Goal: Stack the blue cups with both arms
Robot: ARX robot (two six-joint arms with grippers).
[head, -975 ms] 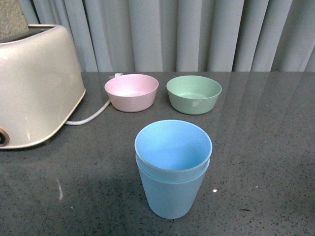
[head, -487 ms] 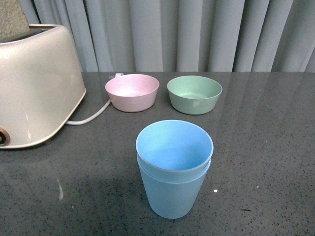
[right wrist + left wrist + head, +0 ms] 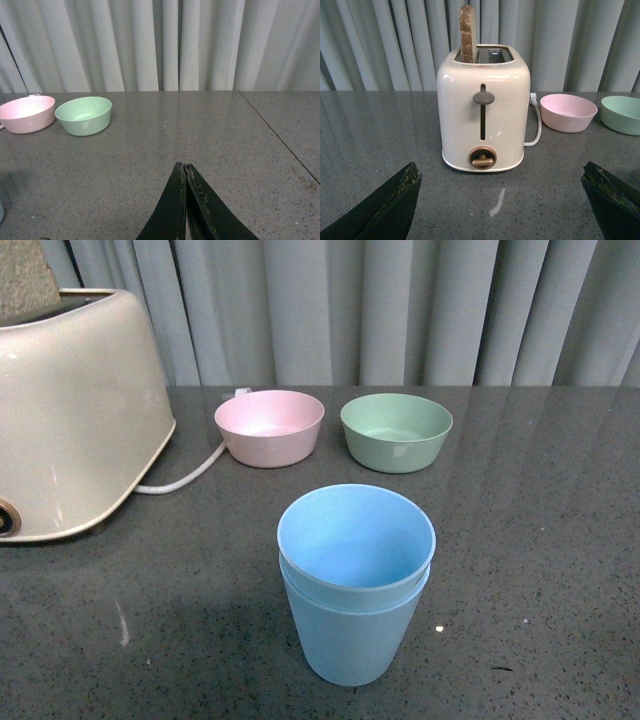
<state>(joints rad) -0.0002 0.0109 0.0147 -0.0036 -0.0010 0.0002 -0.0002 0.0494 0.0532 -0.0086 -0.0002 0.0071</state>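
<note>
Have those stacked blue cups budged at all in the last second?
No. The blue cups shift only slightly rightward in the front view, and so do the pink bowl and green bowl, so the camera moved.

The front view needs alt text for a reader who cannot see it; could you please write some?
Two light blue cups stand nested, one inside the other, on a dark grey speckled table. Behind them sit a pink bowl and a green bowl, with a cream toaster at the left and grey curtains behind. No arm shows.
</note>
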